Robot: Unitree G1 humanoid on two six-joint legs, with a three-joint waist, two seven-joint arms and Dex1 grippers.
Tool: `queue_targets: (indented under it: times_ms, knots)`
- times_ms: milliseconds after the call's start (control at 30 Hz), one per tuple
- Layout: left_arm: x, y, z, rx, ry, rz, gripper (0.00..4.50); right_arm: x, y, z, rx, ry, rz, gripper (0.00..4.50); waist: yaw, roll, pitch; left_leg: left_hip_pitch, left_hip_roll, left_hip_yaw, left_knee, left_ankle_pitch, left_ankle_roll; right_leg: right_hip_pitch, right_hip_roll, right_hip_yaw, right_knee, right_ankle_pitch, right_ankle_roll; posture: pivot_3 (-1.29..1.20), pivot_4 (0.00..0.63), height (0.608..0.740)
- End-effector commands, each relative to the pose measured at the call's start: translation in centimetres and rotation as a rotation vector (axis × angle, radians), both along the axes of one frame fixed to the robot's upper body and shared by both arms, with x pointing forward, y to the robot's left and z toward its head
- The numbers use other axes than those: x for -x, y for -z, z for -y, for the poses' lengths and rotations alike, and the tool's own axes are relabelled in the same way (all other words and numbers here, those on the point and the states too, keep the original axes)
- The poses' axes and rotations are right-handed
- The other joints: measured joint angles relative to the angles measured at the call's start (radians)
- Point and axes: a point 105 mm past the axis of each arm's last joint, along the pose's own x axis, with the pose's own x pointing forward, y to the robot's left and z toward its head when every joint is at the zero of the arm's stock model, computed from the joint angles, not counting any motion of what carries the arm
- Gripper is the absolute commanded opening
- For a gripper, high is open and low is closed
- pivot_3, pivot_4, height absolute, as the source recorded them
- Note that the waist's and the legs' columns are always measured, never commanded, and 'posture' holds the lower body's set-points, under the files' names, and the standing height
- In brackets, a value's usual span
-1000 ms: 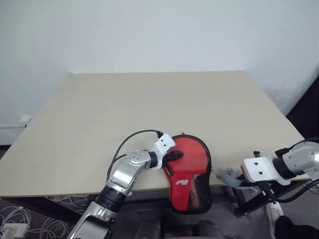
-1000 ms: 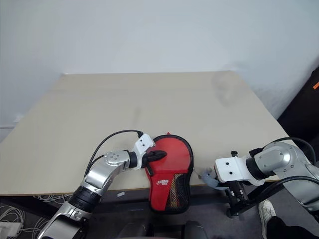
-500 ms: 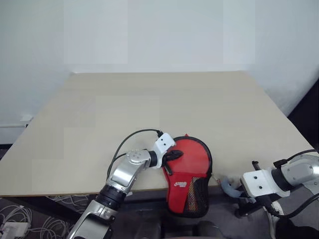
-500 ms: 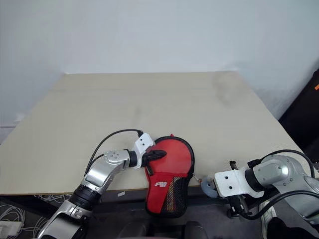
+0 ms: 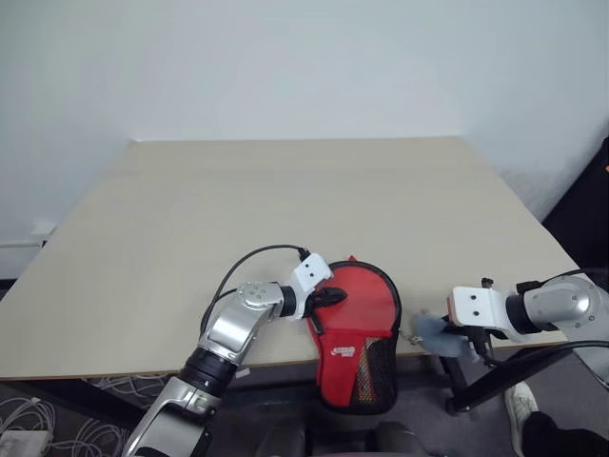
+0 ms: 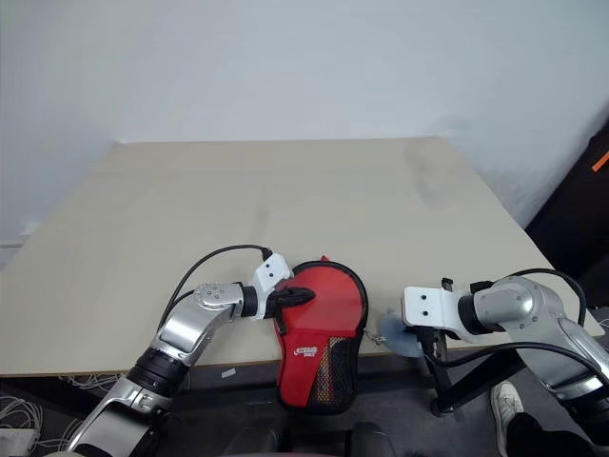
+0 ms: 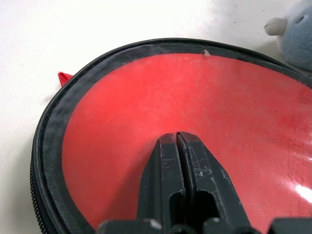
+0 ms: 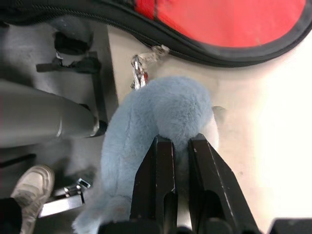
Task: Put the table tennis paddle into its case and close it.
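Black fingers of the left claw (image 7: 176,141) are pressed together, flat on the clear side of the black paddle-shaped case (image 5: 360,328). The red paddle (image 7: 195,122) is inside. The case hangs partly over the near edge of the pale wooden table (image 5: 285,200). Just beside it, the right claw (image 8: 181,146) pinches a fluffy grey-blue lump (image 8: 161,117) clipped to the zipper.

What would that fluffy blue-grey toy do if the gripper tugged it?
The plush toy looks furry, so it would probably squash rather than slip. It hangs by a small metal clip from the case, so pulling would likely drag the zipper along.
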Motion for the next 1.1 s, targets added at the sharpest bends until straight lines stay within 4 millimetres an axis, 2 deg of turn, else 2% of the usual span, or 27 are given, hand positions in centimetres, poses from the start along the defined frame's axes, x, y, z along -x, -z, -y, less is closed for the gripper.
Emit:
queue_targets:
  times_ms: [33,133,200,500,633,867,967,1100]
  knots:
    - [1.3,3.1,-0.8,-0.101,0.017,-0.111,0.00,3.6,-0.3,-1.9,-0.062,-0.090,-0.128,0.01,0.000,0.000,0.000,0.000,0.000,0.000,0.000,0.000,0.000,0.000,0.000,0.000,0.000,0.000,0.000,0.00,0.000,0.740]
    - [1.4,3.1,-0.9,-0.105,0.019,-0.122,0.00,8.4,0.1,-3.3,-0.074,-0.229,-0.261,0.01,0.000,0.000,0.000,-0.001,0.000,0.000,-0.001,0.000,0.000,0.000,0.000,0.000,0.000,0.000,0.000,0.00,0.000,0.740]
    - [1.4,3.0,-0.9,-0.105,0.020,-0.122,0.00,10.1,0.4,-3.6,-0.080,-0.262,-0.305,0.01,0.001,0.000,-0.001,-0.001,0.000,0.000,0.000,-0.002,0.000,-0.001,0.000,0.000,-0.001,-0.001,0.000,0.00,0.000,0.740]
    - [1.8,3.2,-0.7,-0.110,0.028,-0.125,0.00,8.8,1.0,-4.0,-0.089,-0.196,-0.257,0.01,0.000,-0.002,-0.001,0.000,0.001,0.001,0.002,-0.005,-0.004,0.000,-0.001,-0.001,0.000,-0.001,0.001,0.00,0.000,0.740]
    - [1.9,3.2,-0.5,-0.109,0.031,-0.125,0.00,10.2,0.6,-4.4,-0.103,-0.236,-0.303,0.01,0.002,-0.001,-0.001,0.000,0.001,0.000,0.001,-0.005,-0.004,0.000,-0.001,-0.002,0.000,-0.001,0.001,0.00,0.000,0.740]
    - [1.9,3.3,-0.2,-0.108,0.028,-0.124,0.00,13.7,-1.6,-5.2,-0.180,-0.349,-0.415,0.01,0.006,-0.002,-0.001,-0.001,0.001,0.001,0.002,-0.005,-0.001,0.000,-0.001,-0.002,-0.001,-0.001,0.001,0.00,0.000,0.740]
    - [1.8,3.3,0.0,-0.105,0.026,-0.123,0.00,14.1,-2.0,-5.3,-0.194,-0.357,-0.423,0.01,0.006,-0.003,0.000,0.000,0.001,0.001,0.002,-0.006,-0.004,0.000,-0.001,-0.002,-0.001,-0.001,0.001,0.00,0.000,0.740]
    - [1.6,3.4,0.2,-0.103,0.020,-0.121,0.00,13.7,-2.0,-5.2,-0.192,-0.345,-0.409,0.01,0.009,-0.003,0.000,0.000,0.000,0.001,0.003,-0.006,-0.004,0.001,-0.003,-0.002,-0.001,-0.001,0.001,0.00,0.000,0.740]
